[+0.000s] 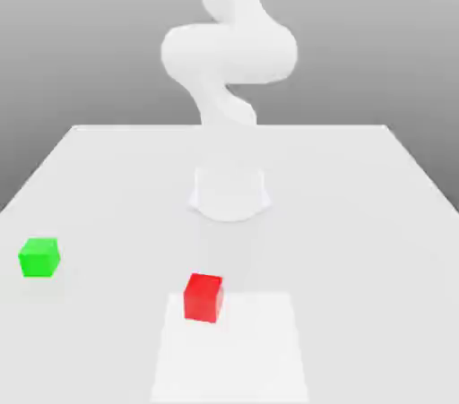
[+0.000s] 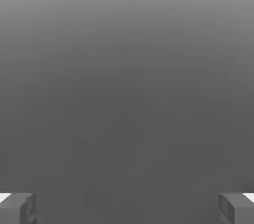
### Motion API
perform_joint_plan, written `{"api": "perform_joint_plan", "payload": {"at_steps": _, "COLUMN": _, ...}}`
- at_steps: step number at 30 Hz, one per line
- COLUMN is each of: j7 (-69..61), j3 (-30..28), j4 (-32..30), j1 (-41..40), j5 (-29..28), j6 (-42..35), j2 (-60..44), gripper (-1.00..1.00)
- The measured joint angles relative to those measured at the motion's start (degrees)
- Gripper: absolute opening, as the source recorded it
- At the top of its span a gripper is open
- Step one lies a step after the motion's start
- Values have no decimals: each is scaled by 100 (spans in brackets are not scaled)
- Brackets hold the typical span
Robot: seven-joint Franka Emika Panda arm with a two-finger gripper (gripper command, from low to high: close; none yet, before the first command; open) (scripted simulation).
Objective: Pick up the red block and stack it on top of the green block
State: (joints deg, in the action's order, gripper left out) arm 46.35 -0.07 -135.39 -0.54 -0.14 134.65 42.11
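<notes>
"Down on the white table (image 1: 359, 214), in front of the arm's base (image 1: 230, 196), sits the red block (image 1: 203, 297), just to the exterior view's left of it."

"And the gripper (image 2: 127, 209)?"

"Spread wide, nothing between the fingers. In the hand view it faces plain grey backdrop (image 2: 127, 94), so I'd say it has to swing down and forward, away from the base, to meet that block."

"Any long side to grip by?"

"None that I can make out. It looks close to a cube, turned a little, so the wrist may need a slight twist to land square on two faces."

"Where's the green block (image 1: 39, 257)?"

"Well apart, off to the exterior view's left and a bit nearer the base's side of the table. The carry is mostly sideways."

"What's the red one standing on?"

"A brighter flat patch (image 1: 233, 357), near its far edge. There's bare surface around both blocks, room enough for the fingers, I reckon."
</notes>
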Motion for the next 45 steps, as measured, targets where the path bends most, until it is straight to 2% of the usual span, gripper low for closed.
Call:
{"api": "perform_joint_plan", "payload": {"at_steps": 12, "j7": 291, "j3": -91, "j4": -2039, "j1": -296, "j5": -62, "j6": 1650, "j2": -2207, "gripper": 0}}
{"api": "perform_joint_plan", "payload": {"at_steps": 17, "j7": 398, "j3": -149, "j4": -2935, "j1": -422, "j5": -48, "j6": 2551, "j2": -3447, "gripper": 0}}
{"api": "perform_joint_plan", "payload": {"at_steps": 24, "j7": 292, "j3": -65, "j4": -2932, "j1": -507, "j5": 134, "j6": 3964, "j2": -5168, "gripper": 0}}
{"api": "perform_joint_plan", "payload": {"at_steps": 25, "j7": 305, "j3": -49, "j4": -2916, "j1": -527, "j5": 121, "j6": 4064, "j2": -5288, "gripper": -100}}
{"api": "perform_joint_plan", "payload": {"at_steps": 32, "j7": 324, "j3": -36, "j4": -2918, "j1": -544, "j5": 95, "j6": 4057, "j2": -5275, "gripper": -100}}
{"api": "perform_joint_plan", "payload": {"at_steps": 39, "j7": 388, "j3": -57, "j4": -3105, "j1": -550, "j5": 4, "j6": 2925, "j2": -3956, "gripper": -100}}
{"api": "perform_joint_plan", "payload": {"at_steps": 45, "j7": 512, "j3": -654, "j4": -2859, "j1": -1259, "j5": -113, "j6": 2454, "j2": -3727, "gripper": -100}}
